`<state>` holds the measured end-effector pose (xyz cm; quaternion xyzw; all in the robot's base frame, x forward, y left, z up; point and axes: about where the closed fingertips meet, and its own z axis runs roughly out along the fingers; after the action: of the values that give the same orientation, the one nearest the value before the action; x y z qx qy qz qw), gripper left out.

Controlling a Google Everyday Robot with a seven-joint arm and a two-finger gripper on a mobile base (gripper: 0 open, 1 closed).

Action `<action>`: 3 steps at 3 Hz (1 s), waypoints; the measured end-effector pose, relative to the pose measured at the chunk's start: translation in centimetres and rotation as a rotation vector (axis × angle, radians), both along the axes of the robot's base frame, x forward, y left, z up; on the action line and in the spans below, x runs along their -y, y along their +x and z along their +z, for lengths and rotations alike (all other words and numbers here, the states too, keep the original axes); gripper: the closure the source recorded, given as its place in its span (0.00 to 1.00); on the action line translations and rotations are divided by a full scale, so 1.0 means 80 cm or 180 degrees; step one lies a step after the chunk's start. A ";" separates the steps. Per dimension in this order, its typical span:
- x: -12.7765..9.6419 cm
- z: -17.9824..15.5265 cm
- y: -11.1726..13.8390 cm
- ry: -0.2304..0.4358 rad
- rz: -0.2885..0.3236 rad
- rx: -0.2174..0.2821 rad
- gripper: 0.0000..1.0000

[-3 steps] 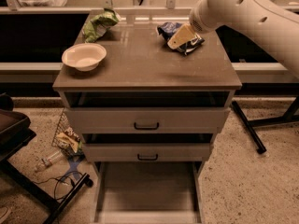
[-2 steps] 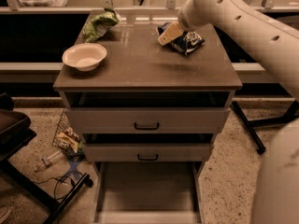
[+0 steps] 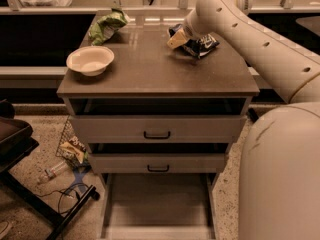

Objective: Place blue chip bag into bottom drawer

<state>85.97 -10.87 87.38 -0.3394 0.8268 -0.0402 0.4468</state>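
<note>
Our end effector (image 3: 178,39) sits at the far right of the worktop (image 3: 150,79), against the left edge of the blue bag (image 3: 201,43), which lies flat there. Whether it is spread or clamped on the foil we cannot tell. We judge the grasp to be the step in hand: glossy foil slips, so we want a firm hold on a crinkled edge, then a lift clear of the worktop's near edge before lowering. The bottom drawer (image 3: 157,206) stands pulled out, low and near. The smooth brown worktop also carries a bowl (image 3: 90,60) at left and a green bag (image 3: 107,26) far left. Clutter (image 3: 70,151) lies on the speckled floor (image 3: 30,171) at left.
</note>
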 end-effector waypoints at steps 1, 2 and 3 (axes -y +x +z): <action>-0.001 -0.002 -0.001 -0.0003 0.0008 -0.0007 0.48; -0.003 -0.005 0.000 -0.0004 0.0013 -0.0018 0.72; -0.005 -0.009 0.000 -0.0006 0.0019 -0.0029 0.95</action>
<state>86.00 -10.48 86.69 -0.3425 0.8277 -0.0381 0.4429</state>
